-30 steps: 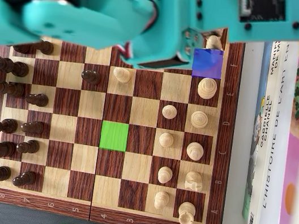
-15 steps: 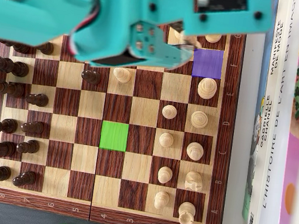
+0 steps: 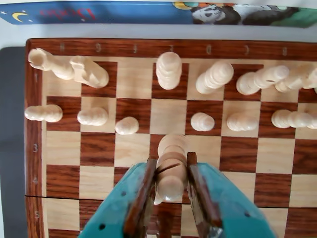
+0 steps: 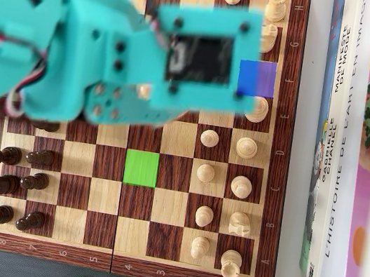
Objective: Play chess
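In the wrist view the teal gripper [image 3: 171,186] comes in from the near edge, and its two fingers [image 3: 143,196] are clamped on a light chess piece [image 3: 170,166], one on each side of its body. The piece stands tall between them over the chessboard [image 3: 34,193], roughly above the third and fourth ranks near the middle files; whether its base touches the board is hard to tell, since the fingers hide it. Beyond it, the other light pieces fill the two far ranks, with one gap in the pawn row directly ahead.

In the overhead view the arm [image 4: 113,55] covers the upper left of the board. A green square [image 4: 141,168] lies near the middle, a blue square [image 4: 257,78] at the right edge, and dark pieces [image 4: 10,184] line the left side. Books [image 4: 341,158] lie on the worktop to the right.
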